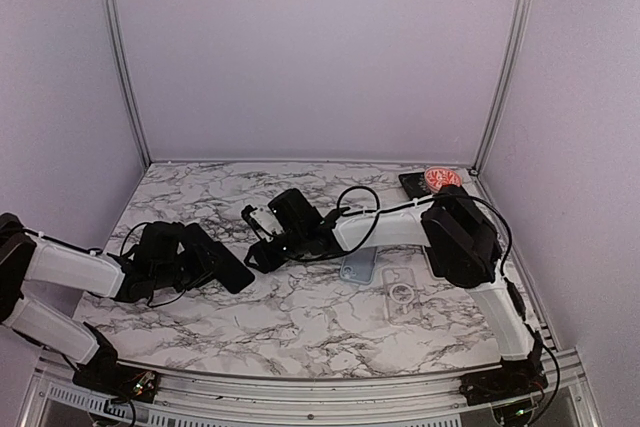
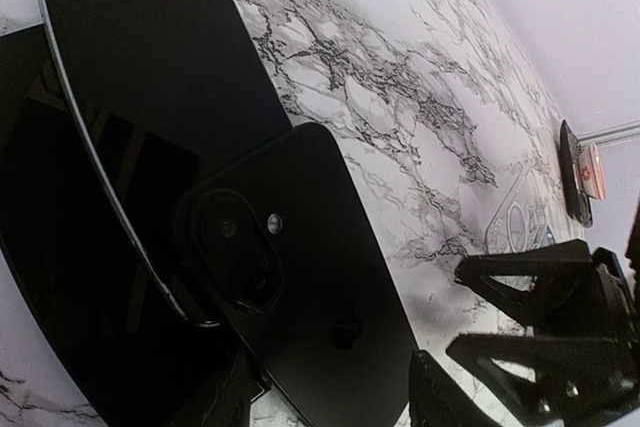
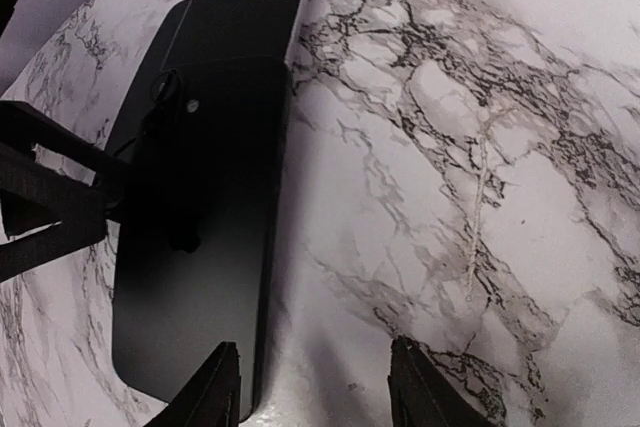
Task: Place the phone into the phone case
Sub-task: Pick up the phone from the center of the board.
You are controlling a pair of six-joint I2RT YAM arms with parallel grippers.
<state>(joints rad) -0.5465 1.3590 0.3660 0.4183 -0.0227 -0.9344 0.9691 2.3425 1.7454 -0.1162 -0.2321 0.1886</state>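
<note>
1. Step in hand, as I read it: pickup of the phone [image 1: 228, 267]. Insertion has not begun.
2. Location: the phone sits left of centre in the top frame, apparently flat on the counter [image 1: 300, 322] with its matte back up. It is well apart from the phone case [image 1: 400, 292], the clear shell lower right of centre.
3. Long axis: diagonal in the top frame, upper left to lower right. The upper left end is the head; the dark shapes on the back are the camera and logo.
4. Left claw [image 1: 200, 259]: at the phone's left end. In its wrist view the fingers flank the black slab at the bottom of the frame. They are not clamped on it.
5. Right claw [image 1: 258, 252]: just beside the phone's right end. In its wrist view the fingers stand apart with bare counter between them, and the phone's edge lies by the left-of-frame finger. It holds nothing.
6. Next move calls for:
   - a firm hold across the phone's long edges;
   - a lift and a carry rightward to the case;
   - matching the long axes and the camera end to the cutout;
   - pressing the phone in.
</note>
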